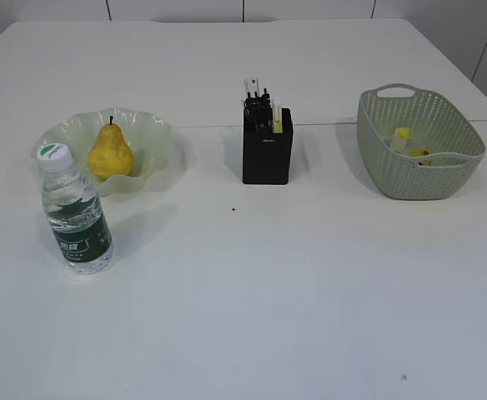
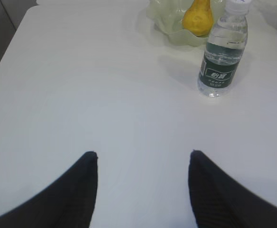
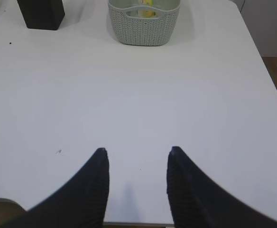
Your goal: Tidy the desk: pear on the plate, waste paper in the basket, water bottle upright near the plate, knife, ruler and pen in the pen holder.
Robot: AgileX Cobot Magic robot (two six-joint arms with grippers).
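On the desk, all looks sorted: pear cradled in plate, water bottle upright just beside it, waste paper down in basket, tools standing in pen holder. Left gripper and right gripper both spread, pinching nothing, well apart from everything, probably because no step remains

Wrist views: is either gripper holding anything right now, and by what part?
Nothing is held. The left gripper and the right gripper both have open jaws with only bare desk between them. The water bottle stands free.

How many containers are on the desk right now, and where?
3: the plate at left holding the pear, the pen holder in the middle, the basket at right.
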